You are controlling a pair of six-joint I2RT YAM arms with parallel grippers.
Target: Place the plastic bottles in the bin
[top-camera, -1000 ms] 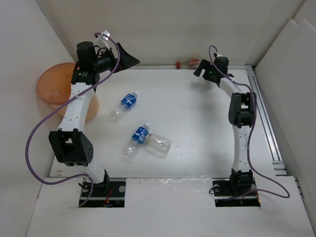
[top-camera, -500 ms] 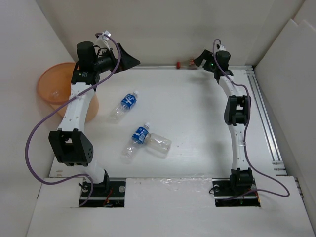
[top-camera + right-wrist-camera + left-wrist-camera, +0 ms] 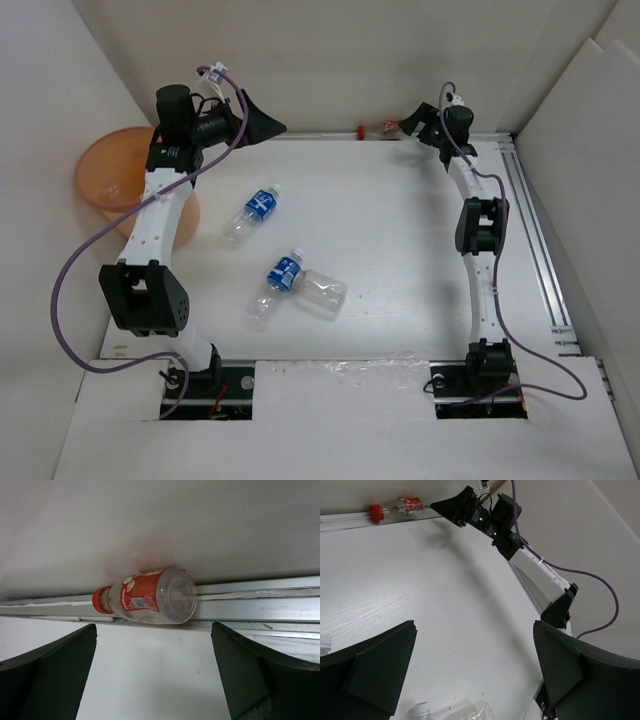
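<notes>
A red-labelled bottle [image 3: 378, 127] with a red cap lies on its side against the metal rail at the back wall. In the right wrist view this bottle [image 3: 147, 596] lies just beyond my open, empty right gripper [image 3: 152, 675]. My right gripper [image 3: 408, 122] hovers just right of it. Two blue-labelled bottles [image 3: 252, 212] [image 3: 278, 283] and a clear unlabelled bottle [image 3: 320, 291] lie mid-table. The orange bin [image 3: 105, 180] stands at the far left. My left gripper [image 3: 262, 122] is open and empty, raised beside the bin. It is also open in its wrist view [image 3: 475, 680].
A metal rail [image 3: 530, 230] runs along the table's right edge and another [image 3: 260, 607] along the back wall. White walls enclose the back, left and right. A purple cable [image 3: 70, 290] loops off the left arm.
My right arm has stretched further toward the back wall, bringing its gripper closer to the red-labelled bottle. The left arm and the bottles have not moved.
</notes>
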